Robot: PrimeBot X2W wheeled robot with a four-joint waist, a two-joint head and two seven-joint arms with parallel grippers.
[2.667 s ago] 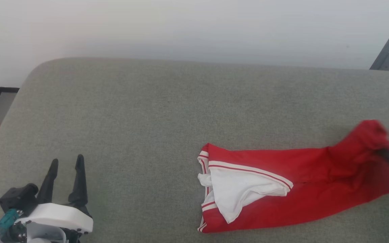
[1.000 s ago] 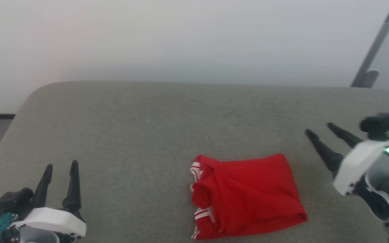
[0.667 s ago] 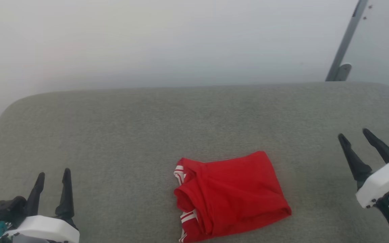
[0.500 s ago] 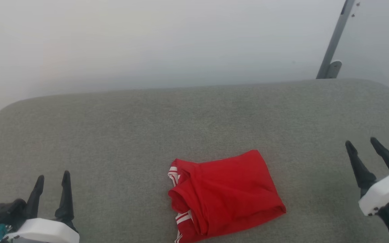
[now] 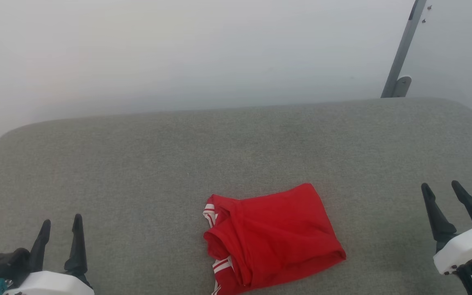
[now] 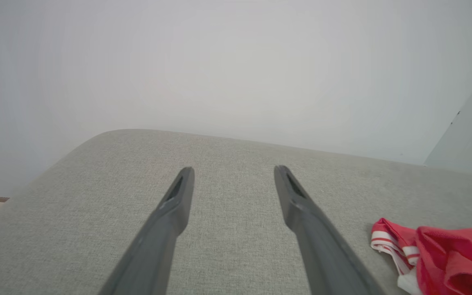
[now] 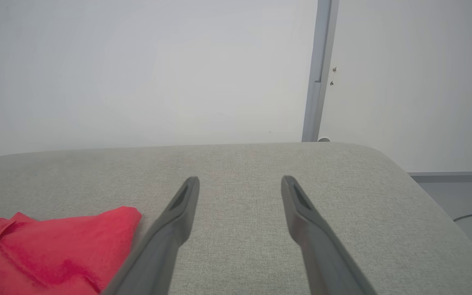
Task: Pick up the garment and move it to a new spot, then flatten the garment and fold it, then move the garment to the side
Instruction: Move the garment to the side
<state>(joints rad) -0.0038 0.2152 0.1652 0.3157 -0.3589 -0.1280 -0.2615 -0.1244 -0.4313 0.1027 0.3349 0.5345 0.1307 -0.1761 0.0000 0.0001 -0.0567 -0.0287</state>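
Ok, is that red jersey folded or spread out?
Folded. The garment lies as a compact red bundle on the grey cushion, layers doubled at its left edge, striped trim peeking out there.

Bare test room, I'd say. I see a grey padded surface [image 5: 137,164], blank white wall [image 5: 178,49], metal post [image 5: 401,49].

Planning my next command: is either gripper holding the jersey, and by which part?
Nothing is held. The left gripper and right gripper both stand open, apart from the folded garment lying on the grey cushion.
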